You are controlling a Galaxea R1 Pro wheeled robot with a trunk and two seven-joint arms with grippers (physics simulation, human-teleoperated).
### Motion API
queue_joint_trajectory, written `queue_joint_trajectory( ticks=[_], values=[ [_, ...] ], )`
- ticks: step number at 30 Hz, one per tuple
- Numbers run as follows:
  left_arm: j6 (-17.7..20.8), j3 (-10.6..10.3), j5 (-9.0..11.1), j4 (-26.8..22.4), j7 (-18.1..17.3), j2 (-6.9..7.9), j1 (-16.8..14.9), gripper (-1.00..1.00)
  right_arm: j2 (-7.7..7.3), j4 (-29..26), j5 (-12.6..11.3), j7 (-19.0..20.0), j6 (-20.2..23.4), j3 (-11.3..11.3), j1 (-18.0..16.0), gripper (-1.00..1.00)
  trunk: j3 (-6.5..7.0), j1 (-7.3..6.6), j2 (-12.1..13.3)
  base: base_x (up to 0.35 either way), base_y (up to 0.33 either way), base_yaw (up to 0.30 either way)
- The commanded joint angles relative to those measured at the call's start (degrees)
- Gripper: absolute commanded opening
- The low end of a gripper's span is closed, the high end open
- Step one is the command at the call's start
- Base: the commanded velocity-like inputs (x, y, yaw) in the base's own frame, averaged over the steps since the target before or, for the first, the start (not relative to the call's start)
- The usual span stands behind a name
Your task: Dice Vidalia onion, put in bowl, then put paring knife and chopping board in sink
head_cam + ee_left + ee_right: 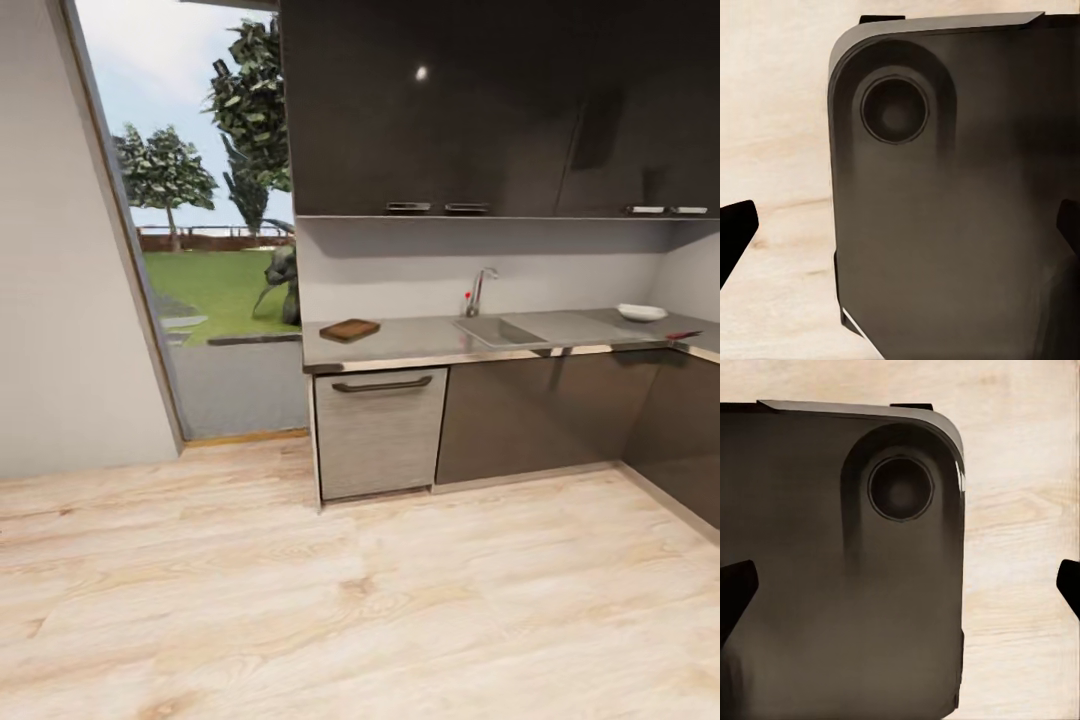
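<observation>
Onion work has not begun: the Vidalia onion cannot be made out, and any onion would lie inside the sink point(497, 331), right of centre in the head view, too far off to tell. Nearest the camera, pale wooden floor point(340, 600) covers the lower half of the frame. In each wrist view a dark rounded part of the robot's own body hangs over that floor, and the black fingertips of the left pincer point(900, 232) and of the right pincer point(900, 592) sit at opposite edges, wide apart and holding nothing. Farther back, the grey table point(420, 345) carries the chopping board point(349, 329) at its left end, well apart from the sink. The white bowl point(641, 312) rests at the far right, with the red-handled paring knife point(683, 335) just in front of it. One risk is parking the base badly, since board and knife lie at opposite ends and one stop may leave something beyond reach; the corner cabinets at the right could also catch the base.
</observation>
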Motion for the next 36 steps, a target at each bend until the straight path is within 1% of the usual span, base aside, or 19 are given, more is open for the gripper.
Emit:
queue_joint_trajectory(
  ticks=[1,18,36],
  values=[
    [-0.04,-0.05,0.07,-0.06,0.00,0.00,0.01,1.00,0.00,-0.05,-0.02,-0.02,-0.14,-0.03,0.02,1.00,-0.04,0.03,-0.02,0.320,-0.187,0.157],
    [-0.04,-0.05,0.07,-0.06,-0.08,0.05,0.01,1.00,0.00,-0.05,-0.02,-0.02,-0.14,-0.03,0.02,1.00,-0.04,0.03,-0.02,0.307,-0.205,0.156],
    [-0.02,0.04,0.07,-0.06,0.00,0.19,0.01,1.00,0.00,-0.05,-0.02,-0.02,-0.14,-0.03,0.02,1.00,-0.04,0.03,-0.02,0.272,-0.251,0.144]
  ],
)
